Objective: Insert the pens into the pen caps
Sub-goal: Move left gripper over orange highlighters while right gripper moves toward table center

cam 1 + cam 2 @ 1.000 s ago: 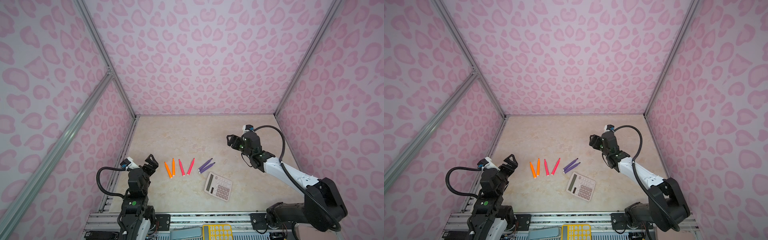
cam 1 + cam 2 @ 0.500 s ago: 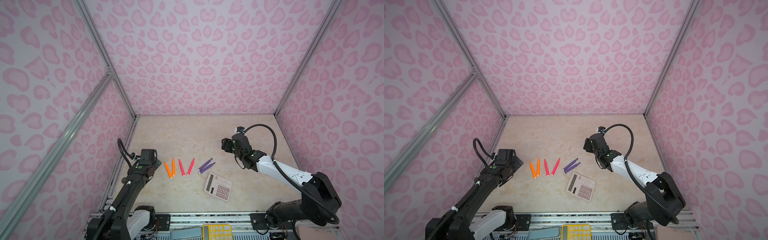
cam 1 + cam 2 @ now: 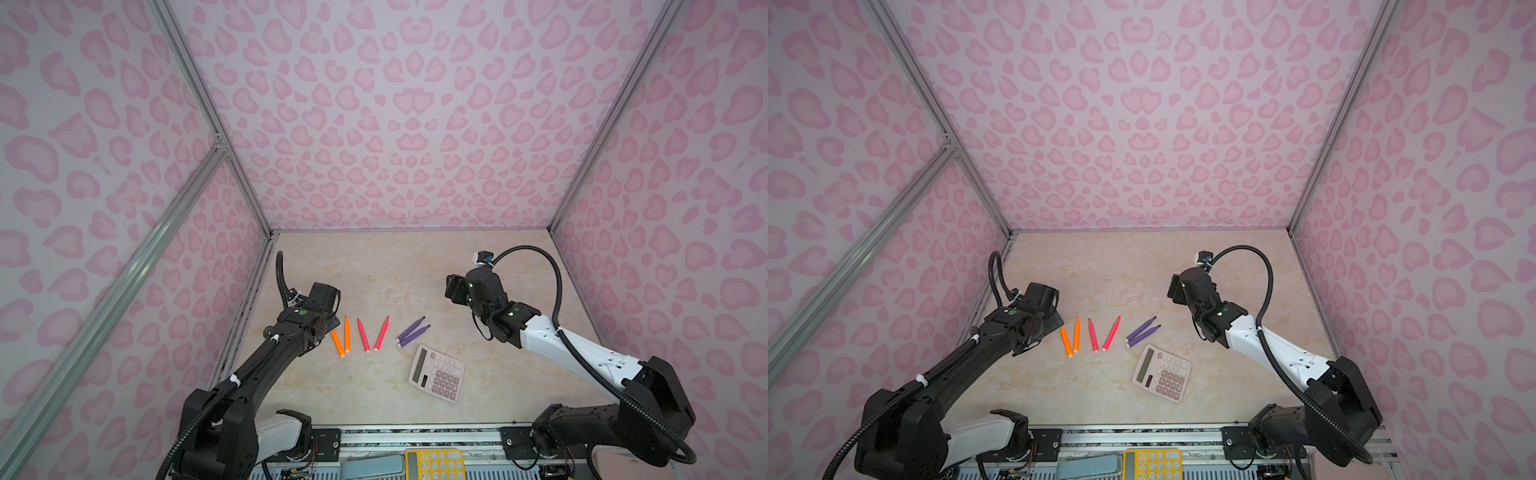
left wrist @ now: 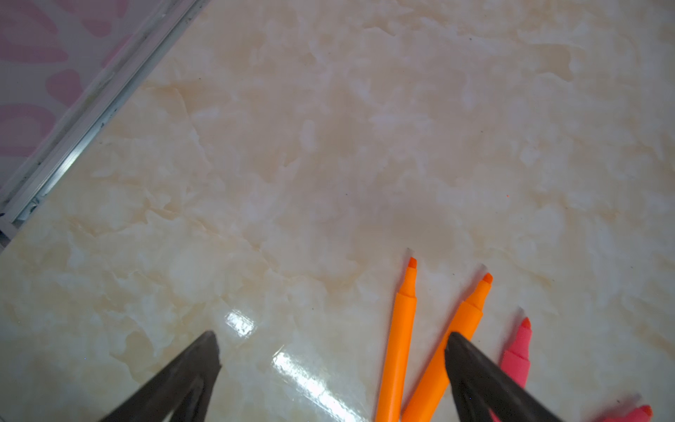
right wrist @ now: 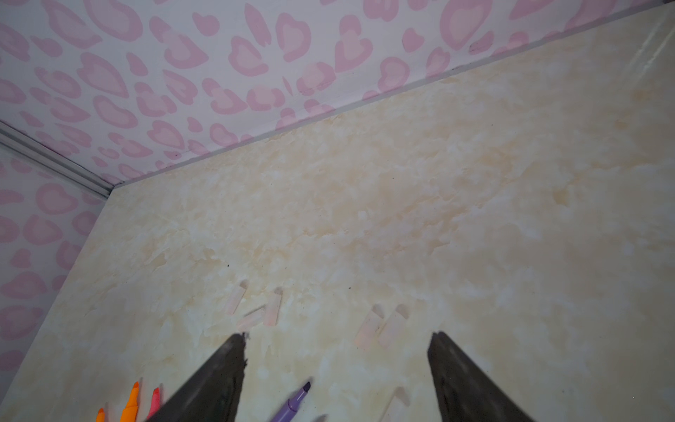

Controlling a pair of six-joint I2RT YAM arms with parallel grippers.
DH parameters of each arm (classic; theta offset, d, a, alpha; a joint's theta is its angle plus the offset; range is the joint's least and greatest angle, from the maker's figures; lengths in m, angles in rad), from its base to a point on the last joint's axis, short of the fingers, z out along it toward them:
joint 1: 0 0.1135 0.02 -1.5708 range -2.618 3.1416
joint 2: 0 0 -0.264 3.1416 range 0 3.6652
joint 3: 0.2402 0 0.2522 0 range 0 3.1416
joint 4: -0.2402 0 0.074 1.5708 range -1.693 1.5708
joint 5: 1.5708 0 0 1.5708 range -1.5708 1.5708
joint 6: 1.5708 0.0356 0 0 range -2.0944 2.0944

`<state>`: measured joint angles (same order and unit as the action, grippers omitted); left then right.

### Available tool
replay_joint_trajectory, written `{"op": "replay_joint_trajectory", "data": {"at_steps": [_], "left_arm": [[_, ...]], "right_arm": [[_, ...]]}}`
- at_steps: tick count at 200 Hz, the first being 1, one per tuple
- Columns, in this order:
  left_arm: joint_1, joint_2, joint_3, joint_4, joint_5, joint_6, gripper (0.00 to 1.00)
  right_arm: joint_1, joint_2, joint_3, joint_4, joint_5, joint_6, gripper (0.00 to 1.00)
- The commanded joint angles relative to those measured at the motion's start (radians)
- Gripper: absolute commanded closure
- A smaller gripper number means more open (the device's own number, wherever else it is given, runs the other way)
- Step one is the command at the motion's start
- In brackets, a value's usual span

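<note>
Pens (image 3: 381, 333) lie uncapped in a row on table (image 3: 353, 266), beside calculator (image 3: 437, 374). Caps (image 5: 273, 308) lie scattered nearer the back wall, apart from them. My left gripper (image 4: 330, 341) is spread wide, empty, at the orange pair (image 4: 400, 336). My right gripper (image 5: 338, 337) is spread, empty, near the caps.

Far half of beige marble-look tabletop (image 3: 357, 257) is bare, wide room up to pink heart-print walls (image 3: 395, 145). Mid-table: row of six slim marker pens, orange, pink-red, purple (image 3: 363, 336), lie flat with only narrow gaps between. Small clear plastic pen caps (image 5: 380, 329) are scattered just behind the row, low, hard to see. Pinkish flat calculator (image 3: 437, 374) sits near the purple butt ends, apart. Bare strip runs between orange pens and aluminium frame rail (image 4: 73, 120).
</note>
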<state>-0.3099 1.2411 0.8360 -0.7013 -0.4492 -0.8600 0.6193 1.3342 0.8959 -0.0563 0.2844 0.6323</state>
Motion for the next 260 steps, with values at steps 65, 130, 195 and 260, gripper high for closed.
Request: {"op": "replay_joint_trajectory", "data": {"at_steps": [65, 130, 195, 260], "left_arm": [[-0.136, 0.163, 0.077, -0.115, -0.102, -0.051, 0.02], [-0.225, 0.113, -0.185, 0.052, -0.026, -0.216, 0.02], [-0.259, -0.002, -0.218, 0.19, -0.034, -0.219, 0.02], [-0.261, -0.224, -0.307, 0.182, -0.213, -0.378, 0.04]], "right_arm": [[0.003, -0.098, -0.064, 0.018, 0.036, -0.013, 0.19], [0.006, -0.092, -0.019, -0.023, 0.005, -0.023, 0.19], [0.05, -0.15, -0.072, 0.011, -0.01, -0.034, 0.18], [0.055, -0.165, -0.084, 0.035, 0.03, -0.072, 0.15]]}}
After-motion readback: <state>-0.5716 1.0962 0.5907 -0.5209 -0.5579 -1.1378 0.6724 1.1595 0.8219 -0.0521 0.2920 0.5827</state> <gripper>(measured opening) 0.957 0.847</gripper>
